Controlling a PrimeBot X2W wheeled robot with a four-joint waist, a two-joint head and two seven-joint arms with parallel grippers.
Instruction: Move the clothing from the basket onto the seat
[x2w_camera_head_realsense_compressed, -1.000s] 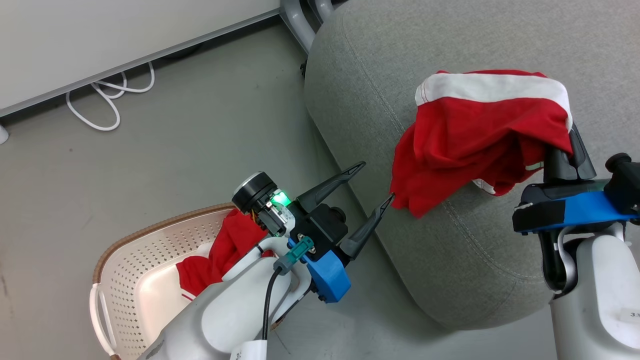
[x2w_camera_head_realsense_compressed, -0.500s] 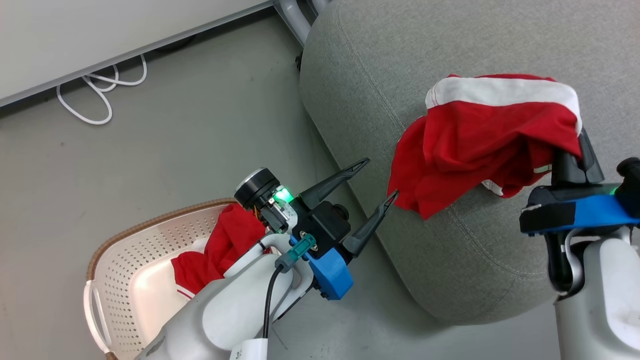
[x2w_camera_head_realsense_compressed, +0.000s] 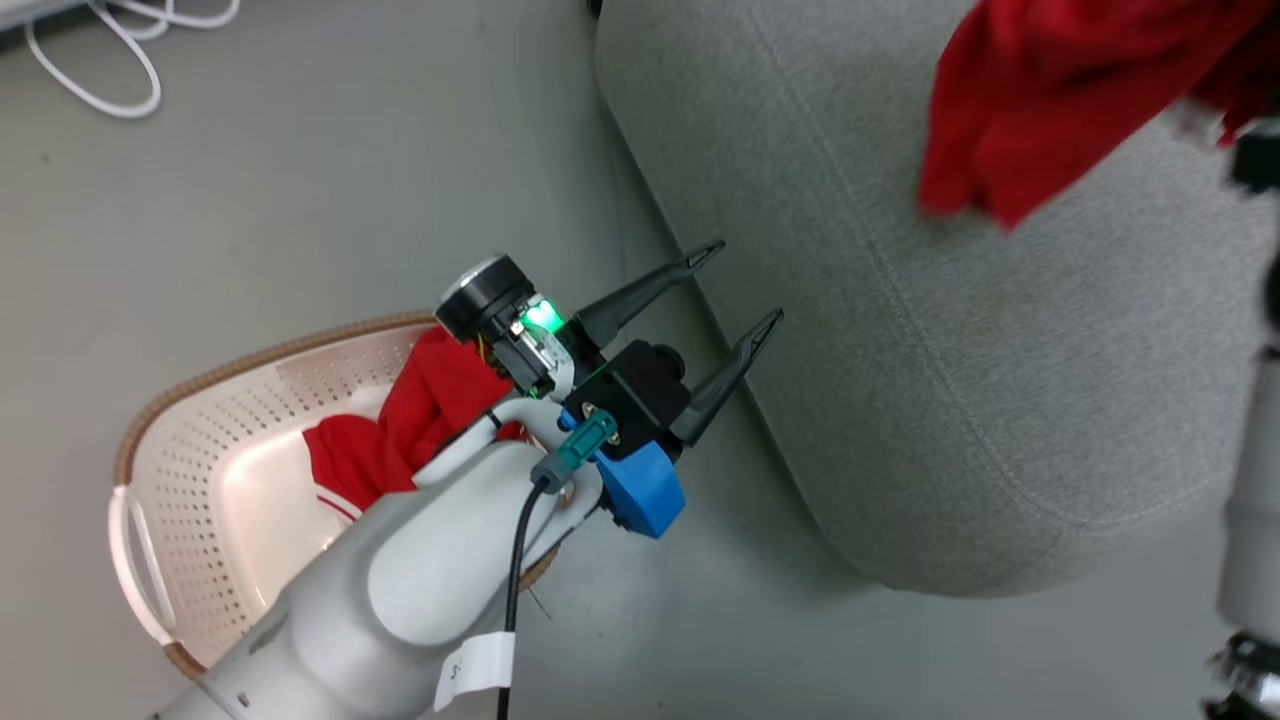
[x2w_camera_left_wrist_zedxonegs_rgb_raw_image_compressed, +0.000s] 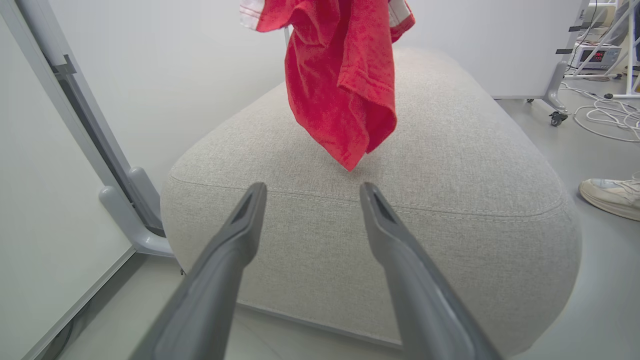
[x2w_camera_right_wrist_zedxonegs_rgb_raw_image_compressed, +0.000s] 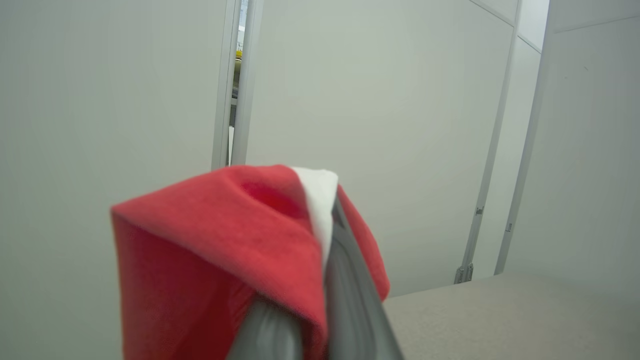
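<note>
My right gripper (x2w_camera_right_wrist_zedxonegs_rgb_raw_image_compressed: 327, 280) is shut on a bright red garment with white panels (x2w_camera_head_realsense_compressed: 1050, 90), which drapes over its fingers. In the left wrist view this garment (x2w_camera_left_wrist_zedxonegs_rgb_raw_image_compressed: 345, 85) hangs over the top of the grey seat (x2w_camera_left_wrist_zedxonegs_rgb_raw_image_compressed: 450, 165), its lowest corner close to the fabric. A second piece of red clothing (x2w_camera_head_realsense_compressed: 400, 440) lies in the cream basket (x2w_camera_head_realsense_compressed: 250, 355) at the lower left, partly hidden by my left forearm. Between the basket and the seat (x2w_camera_head_realsense_compressed: 950, 350), my left gripper (x2w_camera_head_realsense_compressed: 750, 280) stands open and holds nothing, pointing at the seat's front edge.
A white cable (x2w_camera_head_realsense_compressed: 90, 70) loops on the grey floor at the top left. Beside the seat stand a partition's grey foot (x2w_camera_left_wrist_zedxonegs_rgb_raw_image_compressed: 130, 220) and white wall panels. In the left wrist view a person's shoe (x2w_camera_left_wrist_zedxonegs_rgb_raw_image_compressed: 610, 197) and more cables (x2w_camera_left_wrist_zedxonegs_rgb_raw_image_compressed: 610, 117) are at the right.
The head camera has shifted, so the whole picture moved. My right gripper has carried the held garment farther in over the seat. The left gripper stays open beside the basket.
</note>
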